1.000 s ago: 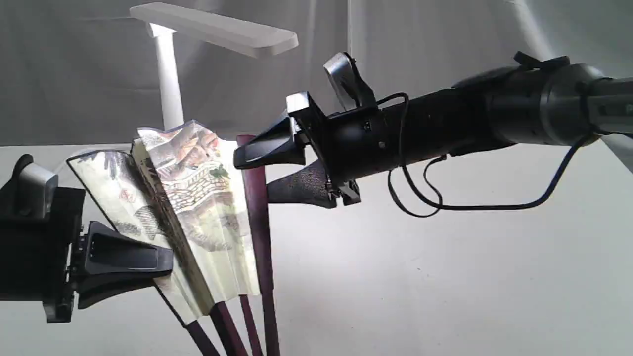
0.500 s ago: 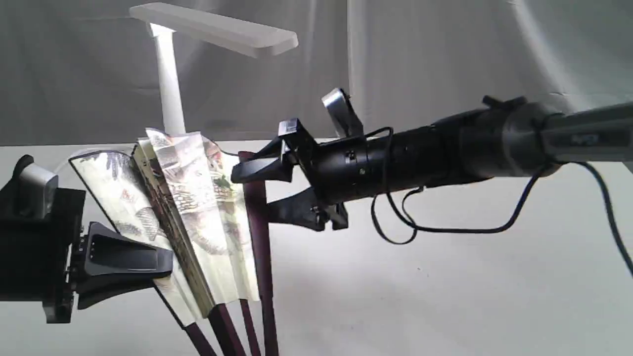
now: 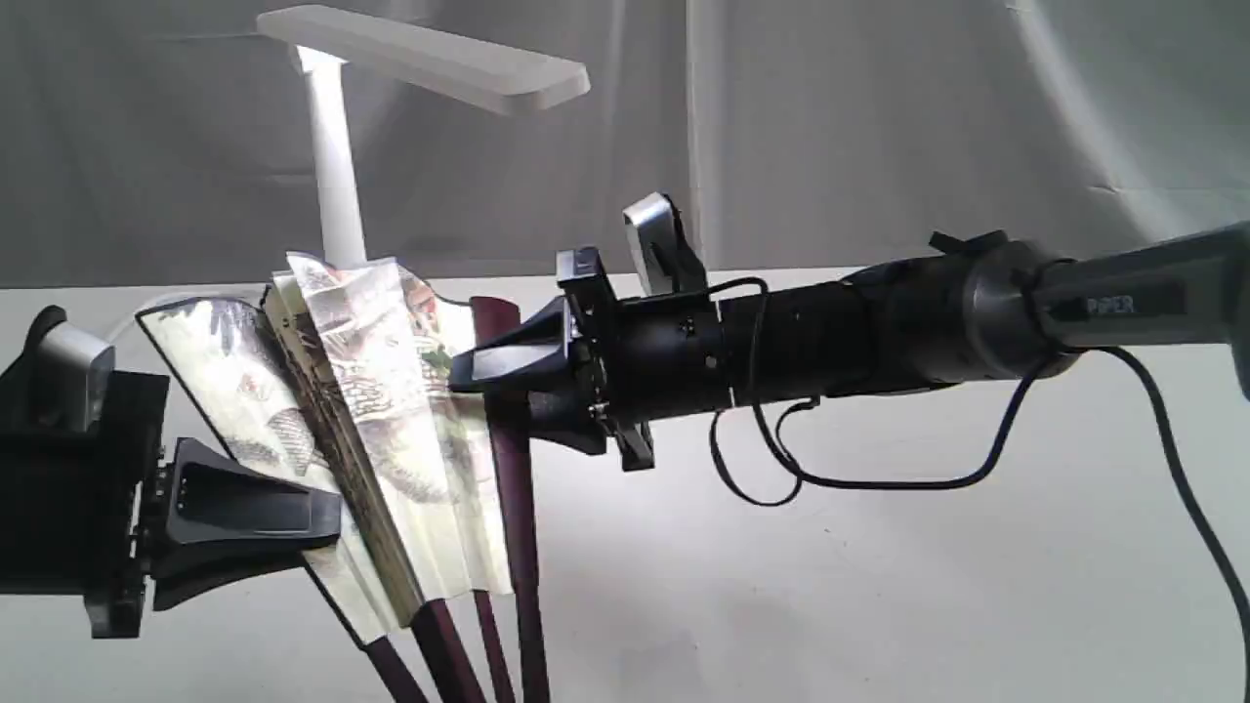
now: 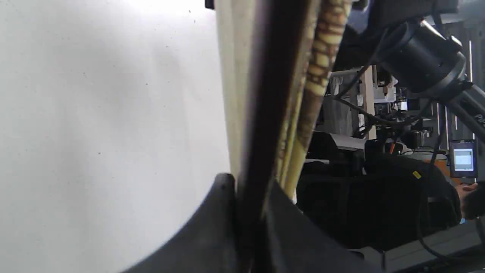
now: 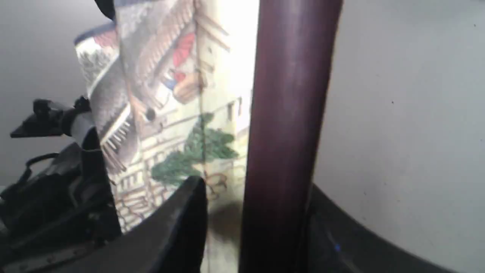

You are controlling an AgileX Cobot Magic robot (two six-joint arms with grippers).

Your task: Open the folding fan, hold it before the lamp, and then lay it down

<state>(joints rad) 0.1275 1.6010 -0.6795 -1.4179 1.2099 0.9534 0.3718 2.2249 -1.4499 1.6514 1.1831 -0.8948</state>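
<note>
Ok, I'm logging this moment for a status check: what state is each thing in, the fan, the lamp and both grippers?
Fan: partly open, upright, pleats bunched in the middle.
Lamp: upright behind the fan, seems lit.
Left gripper: shut on the fan's left side.
Right gripper: open, jaws around the outer rib, a gap showing on one side.

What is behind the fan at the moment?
The lamp: its white stem rises behind the folding fan, bar head showing above. The fan's leaf covers the stem's foot and the base. Grey curtain beyond.
</note>
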